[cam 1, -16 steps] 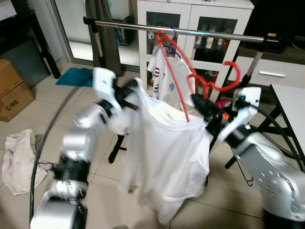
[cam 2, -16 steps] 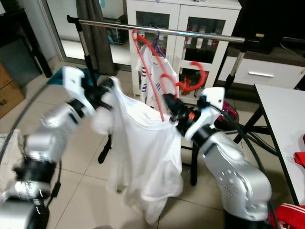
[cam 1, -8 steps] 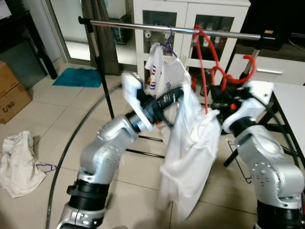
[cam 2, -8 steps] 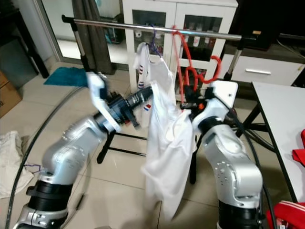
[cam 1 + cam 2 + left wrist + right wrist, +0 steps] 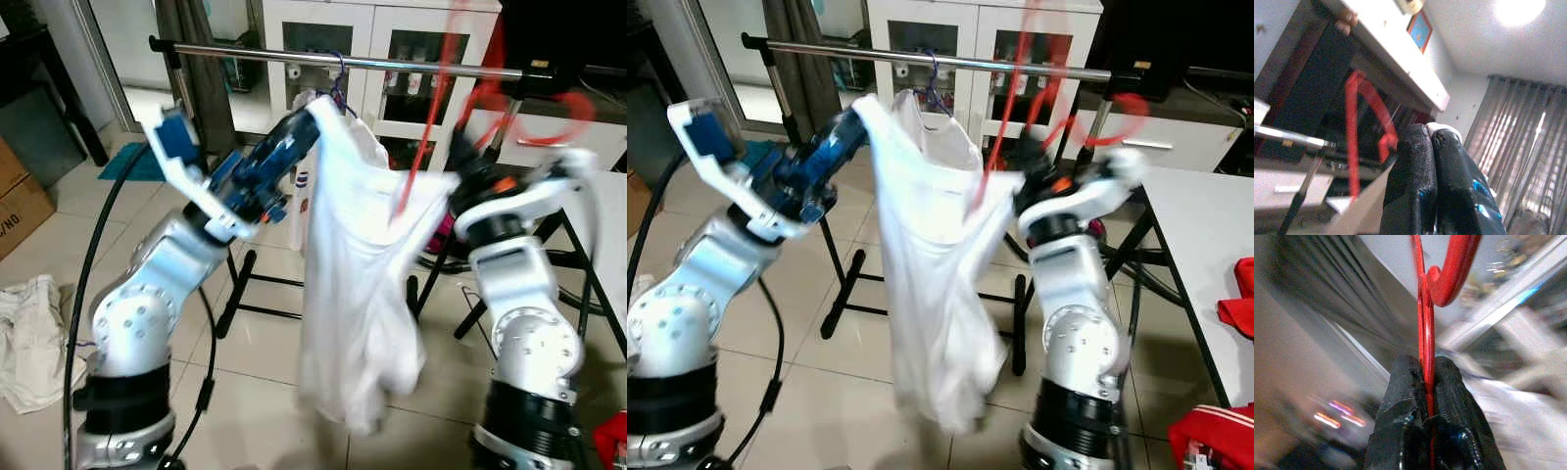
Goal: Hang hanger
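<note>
The red hanger point(image 5: 1426, 328) is a thin, stiff plastic frame, light in itself but burdened by the white shirt point(image 5: 358, 284) draped on it, which is soft, floppy and likely to swing and pull the frame off level; the sensible hold is on the rigid neck just under the hook, and that is where the right gripper point(image 5: 1428, 401) has it, its two black fingers pressed together on the red stem. In the head views the hanger sits at the upper right of the frame, blurred, its hook up near the chrome rail point(image 5: 294, 59) but not clearly over it. The right arm point(image 5: 509, 255) is bent sharply upward, forearm raised toward the rail. The left arm point(image 5: 176, 264) reaches up and across from the lower left, and the left gripper point(image 5: 1434, 147) has its fingers closed together at the shirt's shoulder near the upper centre, seemingly pinching cloth. Another garment point(image 5: 299, 191) hangs on the rail behind, on a purple hook point(image 5: 338, 93).
</note>
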{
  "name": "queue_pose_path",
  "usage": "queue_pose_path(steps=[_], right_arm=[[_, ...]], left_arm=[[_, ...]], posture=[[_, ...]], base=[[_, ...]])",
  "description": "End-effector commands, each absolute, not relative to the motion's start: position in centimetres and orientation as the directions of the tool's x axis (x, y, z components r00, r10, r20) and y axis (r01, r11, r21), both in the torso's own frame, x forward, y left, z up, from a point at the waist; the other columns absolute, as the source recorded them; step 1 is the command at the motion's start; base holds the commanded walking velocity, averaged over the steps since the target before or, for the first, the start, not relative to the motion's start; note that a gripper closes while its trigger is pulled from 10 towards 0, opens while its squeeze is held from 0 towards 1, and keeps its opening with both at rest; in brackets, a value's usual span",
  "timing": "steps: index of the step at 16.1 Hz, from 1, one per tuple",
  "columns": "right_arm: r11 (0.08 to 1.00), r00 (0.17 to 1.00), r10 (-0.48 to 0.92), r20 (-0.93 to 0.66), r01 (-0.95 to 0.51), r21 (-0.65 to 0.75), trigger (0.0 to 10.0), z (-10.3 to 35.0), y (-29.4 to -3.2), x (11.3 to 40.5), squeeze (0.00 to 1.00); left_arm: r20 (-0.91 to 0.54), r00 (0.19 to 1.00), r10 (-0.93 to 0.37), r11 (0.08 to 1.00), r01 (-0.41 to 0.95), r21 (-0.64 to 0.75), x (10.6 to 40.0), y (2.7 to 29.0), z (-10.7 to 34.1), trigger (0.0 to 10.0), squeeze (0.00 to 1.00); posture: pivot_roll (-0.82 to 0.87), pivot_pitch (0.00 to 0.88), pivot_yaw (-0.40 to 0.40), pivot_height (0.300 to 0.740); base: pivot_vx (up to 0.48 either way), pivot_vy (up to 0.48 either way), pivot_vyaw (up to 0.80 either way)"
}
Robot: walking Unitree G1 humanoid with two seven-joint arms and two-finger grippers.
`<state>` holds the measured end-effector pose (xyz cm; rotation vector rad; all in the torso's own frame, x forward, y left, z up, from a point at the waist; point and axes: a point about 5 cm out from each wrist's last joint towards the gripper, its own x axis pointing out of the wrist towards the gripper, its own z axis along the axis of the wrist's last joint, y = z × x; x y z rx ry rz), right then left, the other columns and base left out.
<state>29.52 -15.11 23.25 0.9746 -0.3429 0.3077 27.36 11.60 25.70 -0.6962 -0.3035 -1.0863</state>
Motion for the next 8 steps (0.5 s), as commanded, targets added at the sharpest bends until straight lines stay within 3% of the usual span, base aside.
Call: queue_pose_path(steps=[1,3,7,8], right_arm=[[0.392,0.85,0.066,0.522,-0.503,0.77,0.0,24.7,-15.6,29.0,0.0],[0.227,0.788,0.015,0.615,-0.602,0.766,0.0,25.6,-16.3,28.6,0.0],[0.119,0.774,-0.168,0.61,-0.599,0.792,0.0,25.5,-18.9,28.8,0.0],[0.175,0.788,-0.209,0.578,-0.552,0.815,0.0,25.0,-20.4,28.9,0.0]], left_arm=[[0.523,0.429,-0.736,0.264,0.894,-0.362,26.8,11.4,25.6,0.0,0.0],[0.357,0.445,-0.822,0.317,0.876,-0.363,26.6,10.7,22.9,0.0,0.0],[0.112,0.446,-0.888,0.382,0.851,-0.36,26.0,10.8,19.2,0.0,0.0],[-0.016,0.471,-0.882,0.45,0.831,-0.327,26.1,11.6,17.5,0.0,0.0]], posture=[[0.09,0.0,0.033,0.74],[0.08,0.0,0.035,0.74],[0.08,0.0,0.04,0.74],[0.08,0.0,0.04,0.74]], base=[[0.0,0.0,0.0],[0.0,0.0,0.0],[0.0,0.0,0.0],[0.0,0.0,0.0]])
